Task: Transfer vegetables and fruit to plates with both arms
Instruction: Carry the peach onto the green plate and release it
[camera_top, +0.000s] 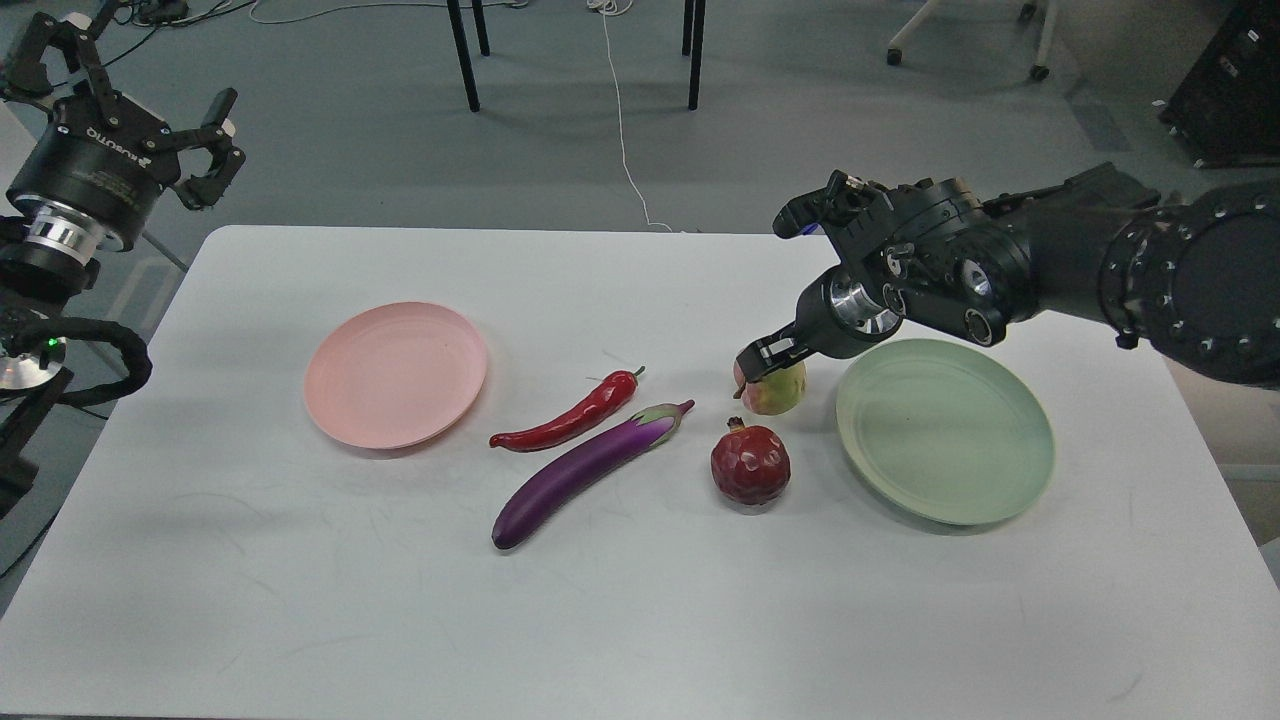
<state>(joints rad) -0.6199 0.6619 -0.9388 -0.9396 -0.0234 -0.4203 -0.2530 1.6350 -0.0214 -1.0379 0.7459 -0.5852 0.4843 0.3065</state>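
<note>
My right gripper (768, 362) comes in from the right and is shut on the top of the yellow-green peach (775, 392), which sits just left of the pale green plate (945, 432). The dark red pomegranate (750, 465) lies on the table just in front of the peach. The purple eggplant (585, 470) and the red chili pepper (570, 420) lie side by side at the table's middle. The pale pink plate (395, 375) is to their left and holds nothing. My left gripper (130, 85) is open and empty, raised beyond the table's far left corner.
The white table (640, 620) has rounded corners. Black chair or stand legs (462, 55) and a white cable (620, 120) are on the grey floor beyond its far edge. A dark cabinet (1235, 85) stands at the far right.
</note>
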